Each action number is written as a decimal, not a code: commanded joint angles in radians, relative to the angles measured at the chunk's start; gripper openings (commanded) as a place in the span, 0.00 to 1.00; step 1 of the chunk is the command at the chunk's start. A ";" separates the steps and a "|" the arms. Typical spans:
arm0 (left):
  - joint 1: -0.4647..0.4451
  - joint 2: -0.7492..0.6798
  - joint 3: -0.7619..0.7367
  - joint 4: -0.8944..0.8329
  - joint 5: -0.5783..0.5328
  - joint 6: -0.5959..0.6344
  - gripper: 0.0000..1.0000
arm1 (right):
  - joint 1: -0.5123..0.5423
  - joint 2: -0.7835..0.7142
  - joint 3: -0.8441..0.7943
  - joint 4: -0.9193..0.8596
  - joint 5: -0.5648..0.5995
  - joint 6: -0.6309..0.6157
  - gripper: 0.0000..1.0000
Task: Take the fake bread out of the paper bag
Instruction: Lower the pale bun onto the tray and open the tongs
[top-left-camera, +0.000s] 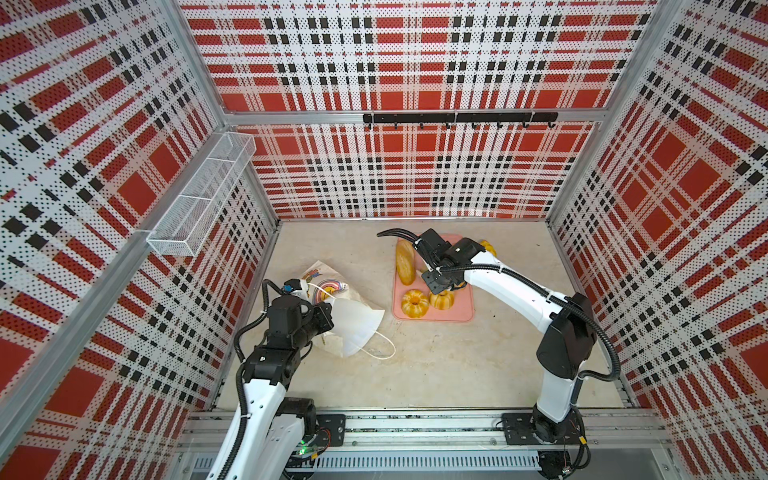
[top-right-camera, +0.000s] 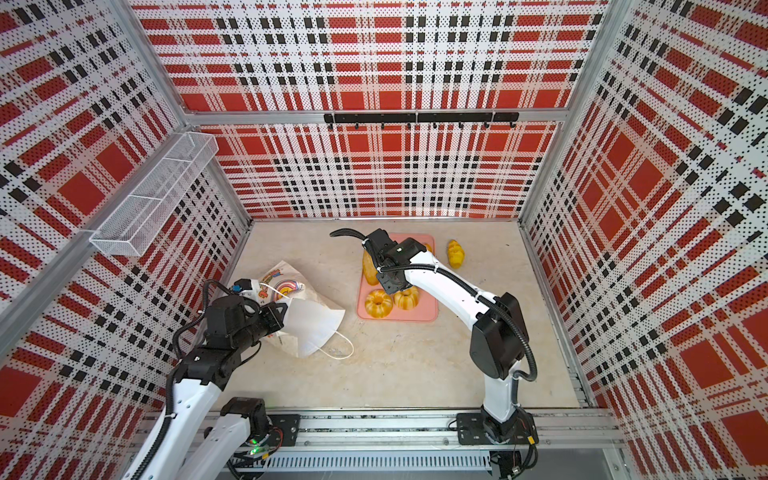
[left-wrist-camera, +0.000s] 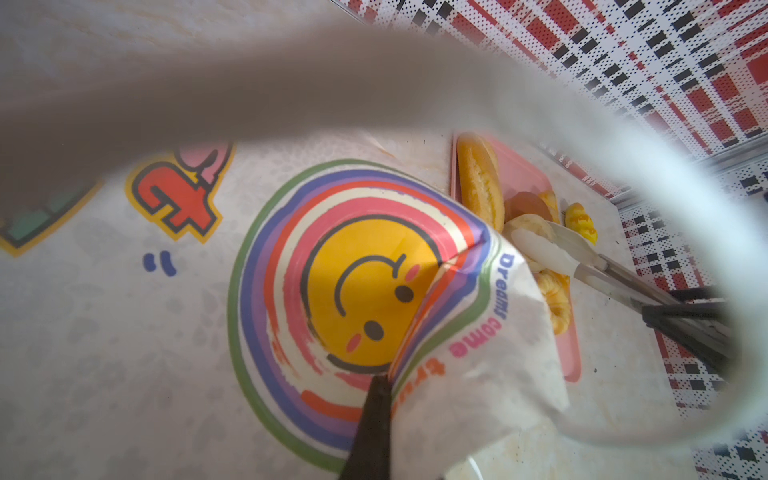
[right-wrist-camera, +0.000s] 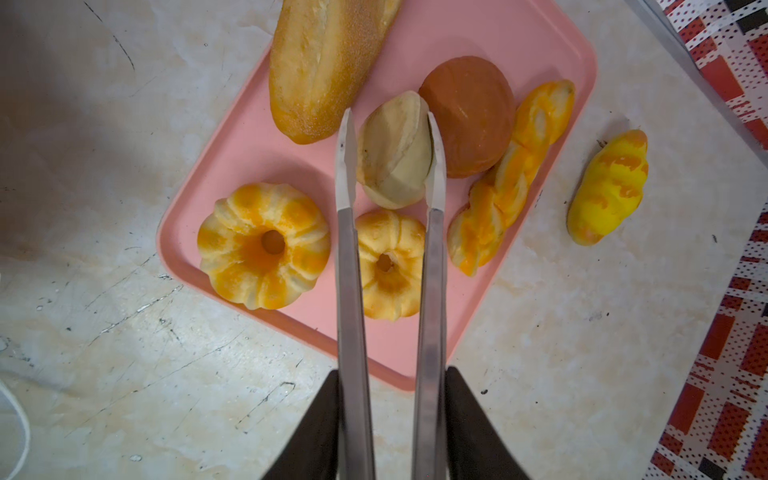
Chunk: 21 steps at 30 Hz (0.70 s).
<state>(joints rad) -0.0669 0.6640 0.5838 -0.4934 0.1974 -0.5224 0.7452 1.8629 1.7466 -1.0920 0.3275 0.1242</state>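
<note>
The white paper bag lies on its side at the left, and my left gripper is shut on its rim. Its inside is hidden. On the pink tray lie the long loaf, brown bun, braided stick, two rings and small roll. The croissant rests on the table beside the tray. My right gripper holds metal tongs, partly open. Their white tips straddle the small roll; one touches it, one stands slightly apart.
A white cord handle trails from the bag's mouth toward the table's middle. A wire basket hangs on the left wall and a black hook rail on the back wall. Plaid walls close in three sides.
</note>
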 joint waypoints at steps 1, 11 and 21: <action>0.007 -0.012 -0.013 0.022 0.016 0.001 0.00 | -0.010 -0.049 0.006 -0.015 -0.055 0.053 0.40; 0.000 -0.023 -0.015 0.024 0.022 0.001 0.00 | -0.138 -0.209 -0.130 0.109 -0.293 0.183 0.35; -0.001 -0.018 -0.016 0.028 0.030 0.000 0.00 | -0.208 -0.269 -0.243 0.167 -0.367 0.277 0.35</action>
<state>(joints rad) -0.0669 0.6518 0.5785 -0.4862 0.2100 -0.5224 0.5396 1.6238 1.5101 -0.9741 -0.0143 0.3576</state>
